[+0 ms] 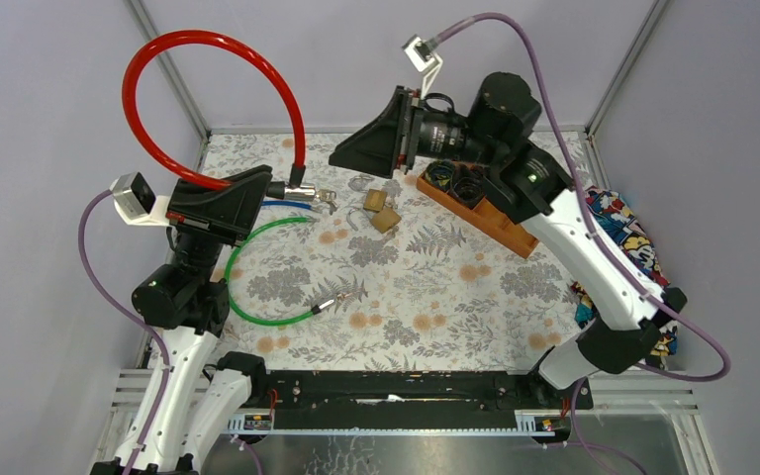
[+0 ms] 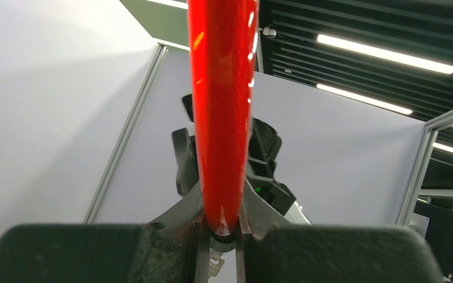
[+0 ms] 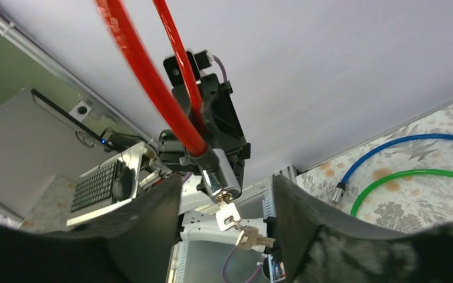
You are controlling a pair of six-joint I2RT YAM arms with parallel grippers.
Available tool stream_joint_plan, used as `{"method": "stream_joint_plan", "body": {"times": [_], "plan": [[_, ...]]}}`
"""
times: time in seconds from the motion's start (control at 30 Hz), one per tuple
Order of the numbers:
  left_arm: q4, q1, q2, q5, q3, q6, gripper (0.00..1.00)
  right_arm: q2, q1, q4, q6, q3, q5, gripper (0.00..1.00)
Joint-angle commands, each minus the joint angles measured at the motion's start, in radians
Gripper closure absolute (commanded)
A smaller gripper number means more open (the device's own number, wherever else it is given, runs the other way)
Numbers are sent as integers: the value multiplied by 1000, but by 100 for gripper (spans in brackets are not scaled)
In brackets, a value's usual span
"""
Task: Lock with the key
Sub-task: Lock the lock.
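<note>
Key (image 3: 227, 216) sits in the cylinder (image 3: 219, 175) at the end of the red cable lock (image 1: 208, 38), raised off the table (image 1: 426, 297). Left gripper (image 2: 219, 236) clamps the cable beside that cylinder. Right gripper (image 3: 227, 197) is spread wide, its 2 fingers (image 3: 159, 206) still short of the key.

Key (image 3: 227, 216) in red cable lock (image 3: 218, 174)

Cable lock (image 3: 156, 82) arches over left rear; key (image 3: 227, 215) at its end, padlocks (image 1: 381, 213) just right, tray (image 1: 480, 208) farther right.

Red cable lock (image 2: 221, 118) cut by top edge; key (image 3: 228, 215) blade hidden inside it.
</note>
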Motion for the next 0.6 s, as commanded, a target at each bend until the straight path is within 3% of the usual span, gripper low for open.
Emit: {"method": "stream_joint_plan", "body": {"times": [0.0, 0.07, 0.2, 0.57], "plan": [[91, 8, -7, 2, 42, 16, 100, 85, 5, 55, 64, 37, -146, 40], [88, 8, -10, -3, 40, 18, 100, 84, 12, 101, 94, 2, -159, 44], [88, 8, -10, -5, 33, 18, 100, 80, 38, 230, 164, -52, -193, 41], [89, 9, -13, -15, 26, 21, 100, 64, 79, 288, 227, -114, -237, 46]]}}
